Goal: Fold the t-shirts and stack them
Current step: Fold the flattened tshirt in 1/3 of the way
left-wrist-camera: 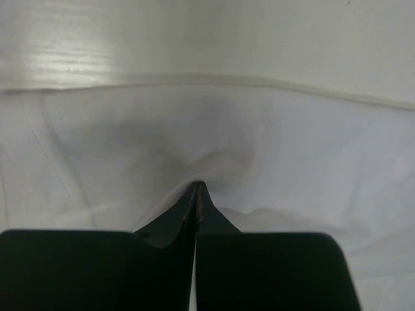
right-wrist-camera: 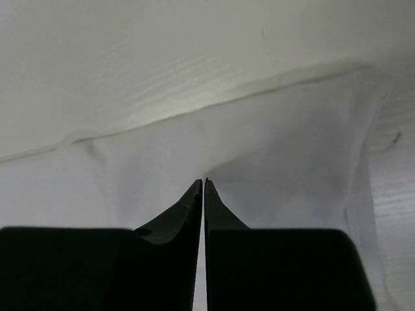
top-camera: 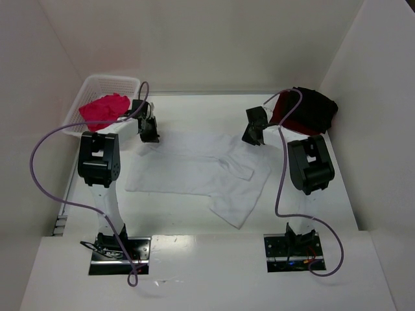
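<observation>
Working outward from my near edge: the soft white cloth t-shirt (top-camera: 194, 170) lies partly folded on the white table (top-camera: 311, 201), mid-way between the arms. One lobe trails toward the near right, so it isn't squared up. One fold is made already by my read.

Both claws sit at the shirt's far edge, one toward each end. That's the sensible spot for lifting that edge and bringing it over toward me.

The left gripper (left-wrist-camera: 196, 184) is clenched tight. Cloth puckers up into its tips, so it's grasping the white t-shirt. The right gripper (right-wrist-camera: 204, 181) is clenched to a hairline slit with a crease running off its tips. I judge it's pinching the same shirt, though with less cloth bunched in.

Both pinches look shallow, so a slip on the lift is the risk.

Further back left is the white plastic lattice basket (top-camera: 104, 79). In it is a crumpled bright pink-magenta t-shirt (top-camera: 104, 109), heaped against the near wall, unfolded, waiting its turn.

In the far right corner there's no container. A black cloth t-shirt (top-camera: 318, 107) is piled on the table with a dark red t-shirt (top-camera: 280, 115) showing at its left side, the two touching. I can't tell whether either is properly folded.
</observation>
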Action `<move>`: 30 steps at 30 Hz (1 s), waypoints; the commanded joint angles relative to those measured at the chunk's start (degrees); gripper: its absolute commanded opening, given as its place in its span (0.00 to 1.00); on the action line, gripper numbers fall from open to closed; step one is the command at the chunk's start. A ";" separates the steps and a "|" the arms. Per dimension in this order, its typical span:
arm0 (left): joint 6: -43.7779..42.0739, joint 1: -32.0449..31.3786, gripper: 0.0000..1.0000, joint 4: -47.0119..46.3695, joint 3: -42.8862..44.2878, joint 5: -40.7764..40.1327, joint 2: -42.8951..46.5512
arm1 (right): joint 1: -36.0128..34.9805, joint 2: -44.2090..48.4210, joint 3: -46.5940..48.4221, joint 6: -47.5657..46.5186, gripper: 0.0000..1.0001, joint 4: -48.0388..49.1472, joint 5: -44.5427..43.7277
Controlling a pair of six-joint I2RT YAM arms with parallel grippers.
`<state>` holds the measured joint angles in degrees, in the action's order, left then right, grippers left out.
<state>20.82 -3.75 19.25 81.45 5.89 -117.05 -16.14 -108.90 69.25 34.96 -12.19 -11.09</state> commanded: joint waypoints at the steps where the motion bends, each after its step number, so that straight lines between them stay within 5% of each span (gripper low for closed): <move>1: 1.24 0.41 0.00 2.46 6.43 -1.32 -3.88 | 1.81 -4.82 5.97 -0.77 0.07 -1.70 0.45; 17: 1.24 1.46 0.01 8.35 17.43 -3.53 -10.12 | 3.57 -22.66 30.23 -3.67 0.00 -12.60 5.20; 30: 2.29 1.46 0.18 7.30 19.79 -3.06 -11.18 | 6.30 -41.91 71.26 -10.26 0.00 -23.75 4.50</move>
<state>21.67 -2.63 26.98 98.56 3.31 -127.11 -10.94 -146.45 127.66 27.29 -28.93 -5.50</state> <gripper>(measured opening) 0.149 0.001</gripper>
